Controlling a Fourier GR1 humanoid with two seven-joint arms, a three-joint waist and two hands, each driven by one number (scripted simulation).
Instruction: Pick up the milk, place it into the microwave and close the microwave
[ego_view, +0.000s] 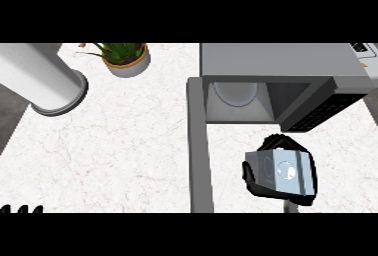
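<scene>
A grey-blue milk carton (283, 170) sits in my right hand (255, 176), whose black fingers and thumb curl round both its sides, in front of the microwave (273, 62). The microwave's cavity is open, with a round glass plate (236, 92) inside. Its door (198, 150) swings out toward me at the left of the carton. Only the fingertips of my left hand (21, 209) show at the lower left edge, pointing up and resting.
A white cylinder (40, 80) stands at the back left. A potted plant (127, 57) stands behind the middle of the marble counter (118, 150). The microwave's dark control panel (321, 112) angles out at the right.
</scene>
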